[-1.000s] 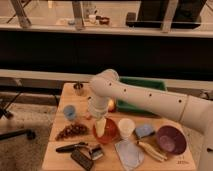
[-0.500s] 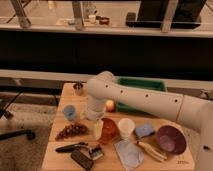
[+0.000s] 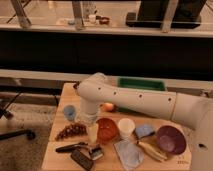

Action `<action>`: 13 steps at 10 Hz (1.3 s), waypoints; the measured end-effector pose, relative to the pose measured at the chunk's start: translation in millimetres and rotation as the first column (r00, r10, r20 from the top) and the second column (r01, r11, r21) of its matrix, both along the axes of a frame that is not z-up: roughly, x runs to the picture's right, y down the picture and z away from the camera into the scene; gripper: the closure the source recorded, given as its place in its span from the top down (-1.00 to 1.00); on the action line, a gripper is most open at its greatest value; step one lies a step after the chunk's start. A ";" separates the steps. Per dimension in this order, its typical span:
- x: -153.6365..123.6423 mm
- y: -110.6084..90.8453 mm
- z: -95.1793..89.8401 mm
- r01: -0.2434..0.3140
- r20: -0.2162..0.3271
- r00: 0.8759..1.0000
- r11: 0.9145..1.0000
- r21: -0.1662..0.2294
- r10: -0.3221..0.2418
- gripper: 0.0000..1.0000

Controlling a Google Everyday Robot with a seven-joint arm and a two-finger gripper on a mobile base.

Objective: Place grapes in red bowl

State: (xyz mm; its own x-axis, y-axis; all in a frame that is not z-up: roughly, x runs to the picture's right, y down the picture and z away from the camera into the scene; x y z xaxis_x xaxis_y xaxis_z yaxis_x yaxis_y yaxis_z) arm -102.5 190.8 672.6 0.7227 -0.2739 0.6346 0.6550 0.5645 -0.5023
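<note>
Squarely between grapes (image 3: pixel 71 131), red bowl (image 3: pixel 108 131): gripper (image 3: pixel 93 131)

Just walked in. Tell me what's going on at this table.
The robot's single arm reaches over the wooden table, its hand pointing down between the grapes and the red bowl. The grapes lie on the table, just left of the hand, not yet in the bowl. A white cup and a purple bowl sit to the right of the red bowl.
</note>
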 end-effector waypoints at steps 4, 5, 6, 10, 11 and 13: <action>-16.0 3.4 -4.2 0.005 0.029 1.000 1.000 0.018 -0.005 0.60; -17.2 0.9 -2.5 -0.008 0.039 0.999 1.000 0.014 0.008 0.60; -17.1 -3.1 0.4 -0.028 0.049 0.998 1.000 0.009 0.027 0.60; -19.4 -19.9 11.4 -0.094 0.077 0.993 0.996 -0.004 0.094 0.60; -19.1 -24.0 13.3 -0.106 0.079 0.991 0.994 -0.003 0.106 0.60; -18.9 -30.0 17.0 -0.121 0.080 0.989 0.993 0.000 0.121 0.60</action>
State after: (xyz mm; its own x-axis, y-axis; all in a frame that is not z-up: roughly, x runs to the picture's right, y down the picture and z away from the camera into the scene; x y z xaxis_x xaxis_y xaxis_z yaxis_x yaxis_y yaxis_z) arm -121.4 160.8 689.6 0.6980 -0.1904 0.6904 0.6194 0.6443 -0.4486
